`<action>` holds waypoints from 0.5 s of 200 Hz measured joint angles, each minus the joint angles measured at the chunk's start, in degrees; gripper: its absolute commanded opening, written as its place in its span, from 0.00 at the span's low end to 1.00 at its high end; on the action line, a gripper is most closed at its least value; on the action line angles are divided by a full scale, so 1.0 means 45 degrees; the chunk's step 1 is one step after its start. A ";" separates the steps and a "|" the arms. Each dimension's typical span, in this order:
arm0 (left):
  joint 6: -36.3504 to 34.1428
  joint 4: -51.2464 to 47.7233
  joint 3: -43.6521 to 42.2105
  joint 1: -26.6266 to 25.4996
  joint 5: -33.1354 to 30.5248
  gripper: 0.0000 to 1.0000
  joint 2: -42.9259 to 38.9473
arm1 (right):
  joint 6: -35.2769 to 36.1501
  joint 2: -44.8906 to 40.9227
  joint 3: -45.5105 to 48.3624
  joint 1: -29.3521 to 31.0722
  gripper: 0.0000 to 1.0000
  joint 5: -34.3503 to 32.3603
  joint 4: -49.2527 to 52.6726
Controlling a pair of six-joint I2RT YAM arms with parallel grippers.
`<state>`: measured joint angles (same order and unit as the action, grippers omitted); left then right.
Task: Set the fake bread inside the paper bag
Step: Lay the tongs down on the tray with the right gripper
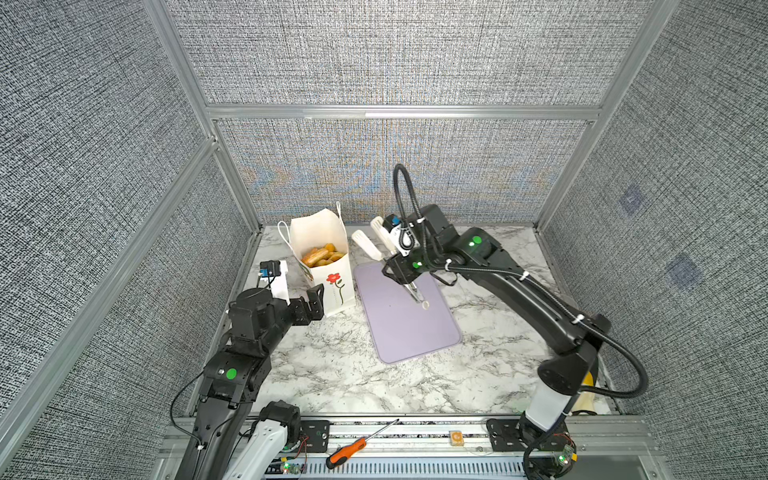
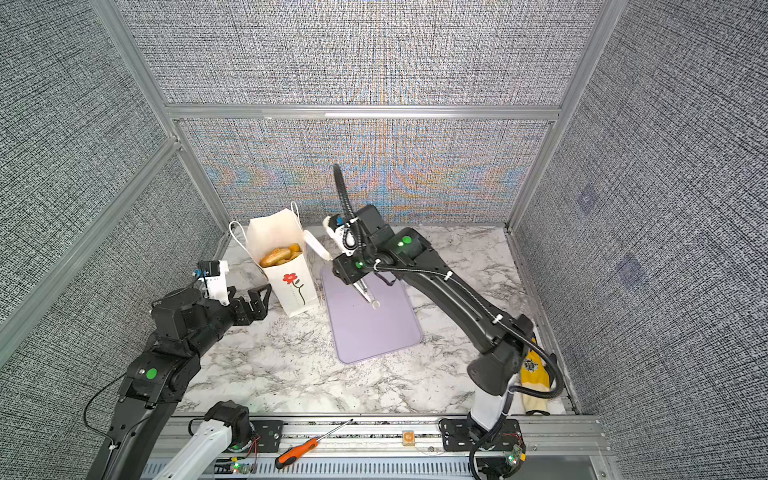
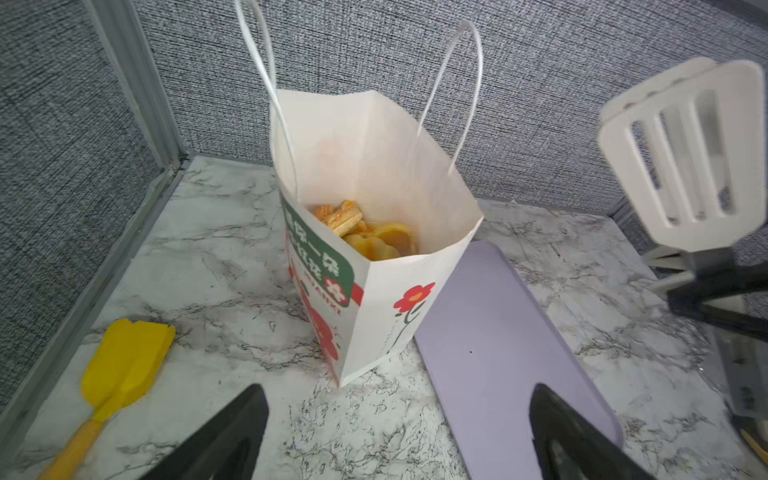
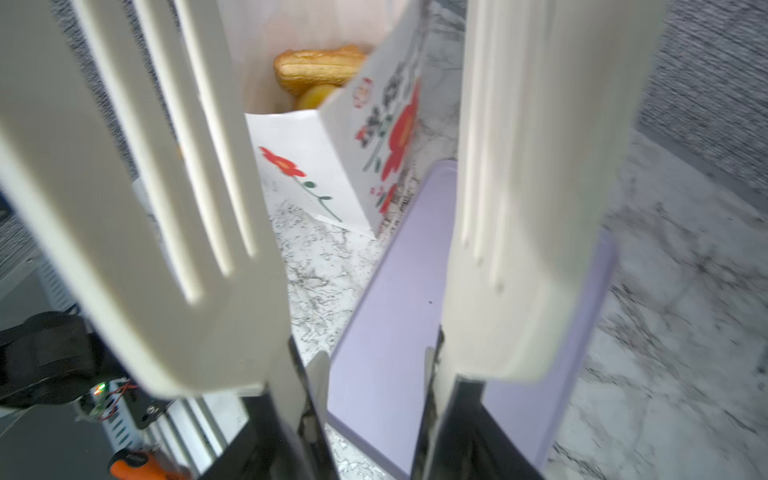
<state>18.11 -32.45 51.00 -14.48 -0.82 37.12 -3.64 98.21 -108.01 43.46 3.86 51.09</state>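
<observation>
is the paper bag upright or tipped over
Upright: the paper bag stands on its base with its mouth open upward and fake bread inside.

most of the fake bread (image 3: pixel 365 232) sunk below the rim of the paper bag (image 3: pixel 382 324), number past my telling, yellow spatula (image 3: pixel 120 374) beside the bag, handle cut off, my left claw (image 3: pixel 399 399) cropped at the edge, white tongs (image 4: pixel 62 232) before the bag blurred

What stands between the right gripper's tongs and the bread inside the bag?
The bag's side wall does. The paper bag stands open at the top; the tongs in the right gripper sit beside its rim, and the fake bread shows over the near wall.
</observation>
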 measured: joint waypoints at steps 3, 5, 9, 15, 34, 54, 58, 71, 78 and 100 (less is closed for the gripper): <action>0.0049 0.0015 -0.0058 0.0000 -0.0102 0.99 -0.0049 | -0.0005 -0.0175 0.0335 -0.0092 0.55 -0.0141 -0.0107; 0.0087 0.0029 -0.0097 0.0000 -0.0180 0.99 -0.0073 | 0.0000 -0.0267 0.0534 -0.0146 0.55 -0.0194 -0.0160; 0.0131 0.0053 -0.0185 0.0000 -0.0321 0.99 -0.0146 | -0.0015 -0.0471 0.0991 -0.0248 0.55 -0.0379 -0.0359; 0.0214 0.0083 -0.0306 0.0000 -0.0534 0.99 -0.0233 | -0.0010 -0.0680 0.1554 -0.0350 0.55 -0.0529 -0.0549; 0.0437 0.0228 -0.0665 0.0000 -0.1088 0.99 -0.0481 | -0.0053 -0.1205 0.3614 -0.0583 0.55 -0.0816 -0.1457; 0.0738 0.0442 -0.1035 0.0000 -0.1608 0.99 -0.0612 | -0.0306 -0.1311 0.5469 -0.0675 0.54 -0.1253 -0.2569; 0.0743 0.0471 -0.1107 0.0000 -0.1729 0.99 -0.0622 | -0.0389 -0.1263 0.5756 -0.0675 0.54 -0.1336 -0.2798; 0.0903 0.0539 -0.1404 0.0000 -0.2127 0.99 -0.0767 | -0.0593 -0.0850 0.6343 -0.0665 0.54 -0.1404 -0.3410; 0.1015 0.0539 -0.1588 0.0000 -0.2356 0.99 -0.0884 | -0.0724 -0.0549 0.6475 -0.0661 0.54 -0.1399 -0.3687; 0.1345 0.0617 -0.2176 0.0000 -0.3007 0.99 -0.1302 | -0.1083 0.0559 0.6465 -0.0665 0.54 -0.1511 -0.4488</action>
<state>24.16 -29.67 41.21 -14.48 -14.35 31.27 -8.51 100.73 -78.91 40.47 -2.94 30.89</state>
